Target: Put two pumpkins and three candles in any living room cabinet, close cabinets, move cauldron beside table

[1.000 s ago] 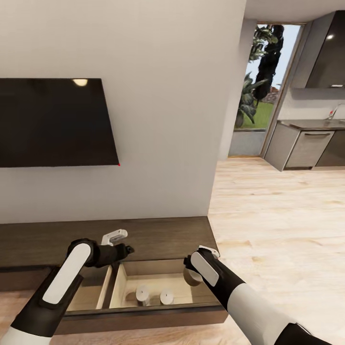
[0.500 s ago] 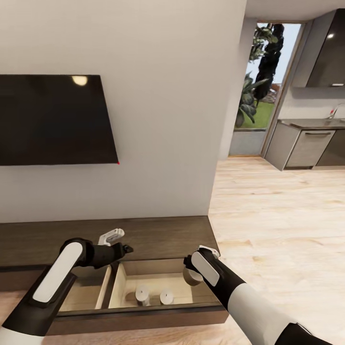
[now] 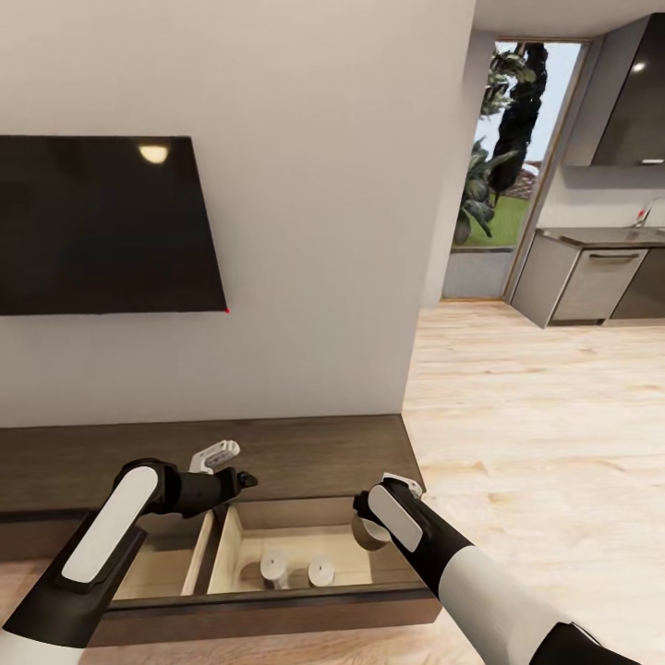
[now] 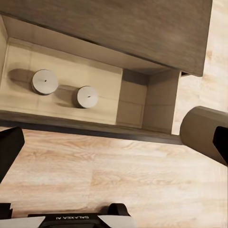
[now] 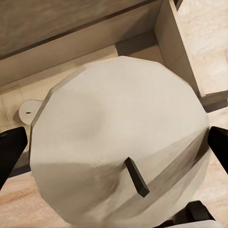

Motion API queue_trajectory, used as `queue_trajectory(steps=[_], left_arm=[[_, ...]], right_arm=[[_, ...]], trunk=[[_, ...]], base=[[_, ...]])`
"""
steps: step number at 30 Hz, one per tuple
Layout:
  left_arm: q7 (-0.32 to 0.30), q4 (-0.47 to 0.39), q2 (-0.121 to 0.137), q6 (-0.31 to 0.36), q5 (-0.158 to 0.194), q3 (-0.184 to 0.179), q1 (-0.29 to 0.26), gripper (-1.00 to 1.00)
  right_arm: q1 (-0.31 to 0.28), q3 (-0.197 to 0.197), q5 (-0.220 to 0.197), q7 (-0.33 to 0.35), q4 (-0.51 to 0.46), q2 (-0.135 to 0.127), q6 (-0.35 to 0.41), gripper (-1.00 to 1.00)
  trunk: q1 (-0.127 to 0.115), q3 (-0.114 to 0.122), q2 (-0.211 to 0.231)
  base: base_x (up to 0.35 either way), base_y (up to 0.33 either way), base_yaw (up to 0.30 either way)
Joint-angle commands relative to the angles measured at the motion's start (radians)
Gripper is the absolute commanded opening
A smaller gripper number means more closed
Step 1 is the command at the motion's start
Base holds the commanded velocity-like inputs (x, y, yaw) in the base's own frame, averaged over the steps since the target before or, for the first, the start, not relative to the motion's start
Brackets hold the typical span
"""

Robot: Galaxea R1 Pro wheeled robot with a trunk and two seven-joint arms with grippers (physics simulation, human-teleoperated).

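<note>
Head view is showing the robot standing close before the cabinet (image 3: 305, 453), whose right-hand drawer (image 3: 305, 554) is pulled out toward the robot so that things can be dropped in from above. Two candles (image 3: 274, 565) are already standing upright on the drawer floor, side by side but apart, near the middle. The right gripper (image 3: 369, 531) is hanging over the right end of that drawer, clenched on a third candle (image 5: 118, 142) — in the right wrist view the candle's pale flat top and dark wick are facing the camera, with a dark finger (image 5: 9, 152) at either side of it and the drawer's right corner beyond. It is being held over the free right part of the drawer, presumably so it can come down clear of the two already placed.

The left gripper (image 3: 242, 480) is hovering above the far edge of the drawer near the divider, carrying nothing; whether its jaws are parted I cannot tell. The left wrist view is looking straight down on the two candles (image 4: 45, 81) — a handy check on spacing. The pumpkins and cauldron are yet to be handled, and the drawer will need closing.
</note>
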Motion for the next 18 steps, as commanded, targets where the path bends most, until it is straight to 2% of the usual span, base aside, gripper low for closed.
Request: queue_trajectory(steps=[1, 6, 14, 16, 18], left_arm=[[0.010, -0.001, 0.001, 0.000, 0.014, -0.001, -0.001, 1.00], [0.010, -0.001, 0.002, 0.000, 0.048, -0.001, -0.001, 1.00], [0.009, 0.000, 0.002, 0.001, 0.063, -0.001, -0.001, 1.00], [0.009, 0.000, 0.003, 0.001, 0.080, -0.001, -0.001, 1.00], [0.009, 0.001, 0.008, 0.001, 0.115, 0.000, -0.001, 1.00]], right_arm=[[-0.001, 0.004, -0.005, -0.007, -0.001, -0.001, 0.003, -1.00], [-0.001, 0.004, -0.005, -0.007, -0.002, 0.001, 0.003, -1.00], [-0.001, 0.004, -0.005, -0.007, -0.002, 0.001, 0.003, -1.00], [-0.001, 0.004, -0.005, -0.007, -0.002, 0.001, 0.003, -1.00], [-0.001, 0.004, -0.005, -0.007, -0.002, 0.001, 0.003, -1.00]], trunk=[[0.004, -0.004, -0.008], [0.023, -0.020, -0.043], [0.054, -0.045, -0.099], [0.062, -0.051, -0.113], [0.069, -0.058, -0.127]], base=[[0.000, 0.000, 0.000], [0.000, 0.000, 0.000], [0.000, 0.000, 0.000], [0.000, 0.000, 0.000], [0.000, 0.000, 0.000]])
